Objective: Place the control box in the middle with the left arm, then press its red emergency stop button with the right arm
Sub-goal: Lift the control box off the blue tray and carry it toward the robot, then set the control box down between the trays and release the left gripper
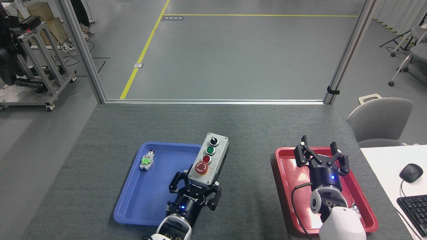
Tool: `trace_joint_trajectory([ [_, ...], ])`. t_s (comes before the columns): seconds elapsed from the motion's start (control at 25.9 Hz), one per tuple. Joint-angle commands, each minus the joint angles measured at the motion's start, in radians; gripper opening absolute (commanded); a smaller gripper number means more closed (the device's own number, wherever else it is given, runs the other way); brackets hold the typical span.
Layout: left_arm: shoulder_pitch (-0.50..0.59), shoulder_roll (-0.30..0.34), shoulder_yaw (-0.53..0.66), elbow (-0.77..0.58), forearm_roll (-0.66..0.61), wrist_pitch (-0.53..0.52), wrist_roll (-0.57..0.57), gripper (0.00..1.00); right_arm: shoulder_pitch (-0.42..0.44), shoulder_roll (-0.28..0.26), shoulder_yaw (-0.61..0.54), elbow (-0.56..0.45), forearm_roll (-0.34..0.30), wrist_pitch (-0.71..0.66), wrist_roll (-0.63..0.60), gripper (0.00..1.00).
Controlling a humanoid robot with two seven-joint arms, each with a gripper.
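The control box [209, 159], light grey with a black base, is held up over the right rim of the blue tray [133, 196], tilted to the right. Its near end sits between the black fingers of my left gripper [195, 186], which is shut on it. On its top run a black knob, a green button, a small red button and the red emergency stop button [201, 167] on a yellow ring. My right gripper [321, 154] hovers open over the red tray [287, 176], fingers spread and nothing between them. The middle [248, 173] is bare dark-grey tabletop between the trays.
A small white-and-green switch part [146, 160] lies in the blue tray's far left. A grey chair [380, 120] stands at the table's right, beside a white desk with a mouse [411, 172] and a keyboard [413, 206]. A metal frame [213, 101] borders the table's far edge.
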Motion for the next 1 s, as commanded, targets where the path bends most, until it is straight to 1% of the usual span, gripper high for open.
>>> trace_joint_trajectory([
  [0.0,0.0,-0.061,-0.123,0.038,0.0,0.057,-0.052,0.0,0.0,-0.002,0.0,0.0,-0.001,0.001,-0.005,1.0],
  [0.04,-0.002,-0.064,-0.142,0.062,0.0,0.061,-0.064,0.0,0.001,-0.004,0.0,0.0,-0.001,0.001,-0.005,1.0],
  [0.19,-0.005,-0.064,-0.29,0.124,-0.001,0.075,-0.087,0.0,0.001,-0.01,0.0,0.0,-0.001,0.003,-0.007,1.0],
  [0.35,-0.042,-0.067,-0.35,0.22,-0.003,0.103,-0.095,0.0,0.001,-0.009,0.0,0.0,-0.001,0.004,-0.007,1.0],
  [0.54,-0.097,-0.068,-0.359,0.26,0.0,0.103,-0.114,0.0,0.003,-0.002,-0.003,0.0,-0.004,0.004,-0.008,1.0],
  [0.66,-0.134,-0.068,-0.364,0.26,0.002,0.097,-0.157,0.0,0.003,-0.002,-0.049,0.0,-0.044,-0.003,-0.01,1.0],
  [0.73,-0.157,-0.068,-0.369,0.26,0.003,0.095,-0.175,0.0,0.003,0.007,-0.089,0.0,-0.068,-0.014,-0.012,1.0],
  [0.85,-0.169,-0.068,-0.37,0.269,0.008,0.095,-0.178,0.0,0.003,0.013,-0.098,0.0,-0.079,-0.017,-0.012,1.0],
  [0.89,-0.169,-0.068,-0.37,0.274,0.008,0.097,-0.181,0.05,0.003,0.014,-0.098,0.0,-0.079,-0.017,-0.012,1.0],
  [0.93,-0.17,-0.068,-0.37,0.277,0.011,0.098,-0.181,0.16,0.003,0.013,-0.098,0.0,-0.079,-0.016,-0.01,1.0],
  [0.97,-0.17,-0.068,-0.37,0.28,0.011,0.1,-0.181,0.32,0.001,0.011,-0.098,0.0,-0.079,-0.016,-0.008,1.0],
])
